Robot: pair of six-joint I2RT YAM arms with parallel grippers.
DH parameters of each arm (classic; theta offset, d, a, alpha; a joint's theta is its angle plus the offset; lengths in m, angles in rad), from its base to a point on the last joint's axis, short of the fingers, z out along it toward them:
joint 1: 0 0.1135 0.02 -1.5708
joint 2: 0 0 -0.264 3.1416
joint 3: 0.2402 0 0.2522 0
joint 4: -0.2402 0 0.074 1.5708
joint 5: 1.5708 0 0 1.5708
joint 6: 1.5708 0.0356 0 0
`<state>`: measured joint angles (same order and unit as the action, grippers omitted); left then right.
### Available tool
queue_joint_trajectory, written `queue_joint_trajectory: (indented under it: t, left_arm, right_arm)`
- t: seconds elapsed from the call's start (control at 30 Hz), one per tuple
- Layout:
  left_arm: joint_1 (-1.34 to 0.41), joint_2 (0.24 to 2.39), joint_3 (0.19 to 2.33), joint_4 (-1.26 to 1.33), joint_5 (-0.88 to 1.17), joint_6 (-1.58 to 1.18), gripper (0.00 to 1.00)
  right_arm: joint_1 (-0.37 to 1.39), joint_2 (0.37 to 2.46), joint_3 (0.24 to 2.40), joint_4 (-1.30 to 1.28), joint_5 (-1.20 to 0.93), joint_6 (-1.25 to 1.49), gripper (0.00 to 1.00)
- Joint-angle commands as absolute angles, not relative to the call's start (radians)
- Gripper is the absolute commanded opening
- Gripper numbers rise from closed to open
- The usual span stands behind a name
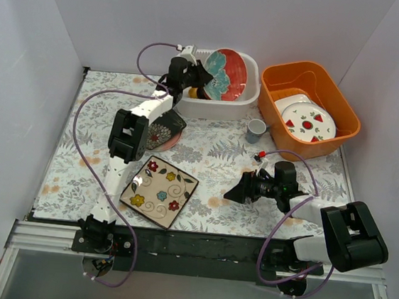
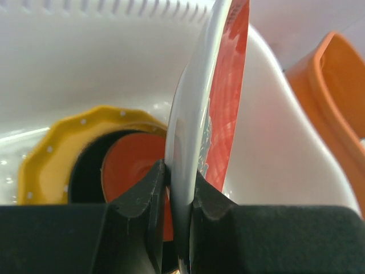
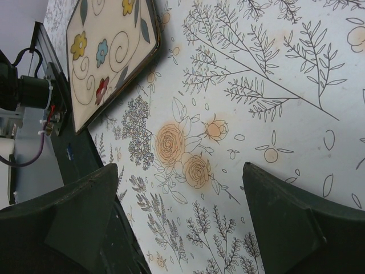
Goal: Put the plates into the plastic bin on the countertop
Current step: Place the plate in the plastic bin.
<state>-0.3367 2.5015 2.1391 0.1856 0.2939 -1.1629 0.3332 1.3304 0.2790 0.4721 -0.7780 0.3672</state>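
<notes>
In the top view my left gripper point(image 1: 195, 77) reaches into the white plastic bin point(image 1: 214, 109) at the back. It is shut on the rim of a red, teal-flowered plate point(image 1: 229, 71), held on edge and tilted. The left wrist view shows this plate point(image 2: 222, 97) pinched in the left gripper point(image 2: 179, 171) above a yellow dotted plate point(image 2: 45, 162) that carries a dark brown plate point(image 2: 85, 171) and a red plate point(image 2: 128, 168). A cream floral square plate point(image 1: 159, 192) lies near the front. My right gripper point(image 1: 236, 192) hovers open over the countertop point(image 3: 256, 85), right of that square plate point(image 3: 108, 51).
A black white-flowered square plate point(image 1: 167, 127) lies on a pink plate point(image 1: 172, 142), partly under the left arm. An orange tub point(image 1: 346, 111) at the back right holds white fruit-marked plates point(image 1: 304, 119). A small grey-blue mug point(image 1: 256, 130) stands between bin and tub.
</notes>
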Motion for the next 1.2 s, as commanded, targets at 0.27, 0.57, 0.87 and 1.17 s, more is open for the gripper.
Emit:
queue_joint_trajectory:
  t: [0.27, 0.57, 0.87, 1.17]
  left_arm:
    - [-0.360, 2.434, 2.217, 0.279, 0.299, -1.100, 0.00]
    - [-0.360, 2.405, 2.171, 0.262, 0.279, -1.071, 0.12]
    - [-0.360, 2.329, 2.063, 0.265, 0.207, -1.089, 0.53]
    - [-0.360, 2.312, 2.072, 0.230, 0.204, -1.078, 0.68]
  right_arm:
    - [0.331, 1.315, 0.259, 0.382, -0.764, 0.351, 0.97]
    - [0.331, 1.243, 0.235, 0.345, -0.732, 0.357, 0.97]
    - [0.331, 1.126, 0.203, 0.292, -0.696, 0.379, 0.97]
    - [0.331, 1.069, 0.201, 0.248, -0.681, 0.371, 0.98]
